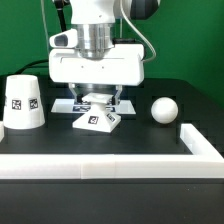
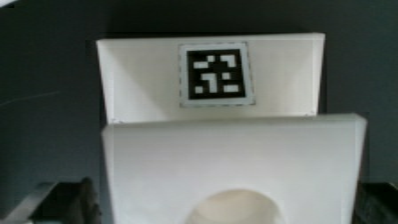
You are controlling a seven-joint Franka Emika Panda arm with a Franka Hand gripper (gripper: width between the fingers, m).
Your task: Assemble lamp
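The lamp base, a low angular white part with a square tag, sits at the table's middle. My gripper is straight above it, with one finger against each side of its upper part, and looks shut on it. In the wrist view the base fills the frame, showing its tag and a round socket hole, with a dark finger at its side. The tapered shade stands at the exterior view's left. The ball-shaped bulb lies at the right.
A long white rail runs along the front and turns back at the exterior view's right. The marker board lies flat just behind the base, under the gripper.
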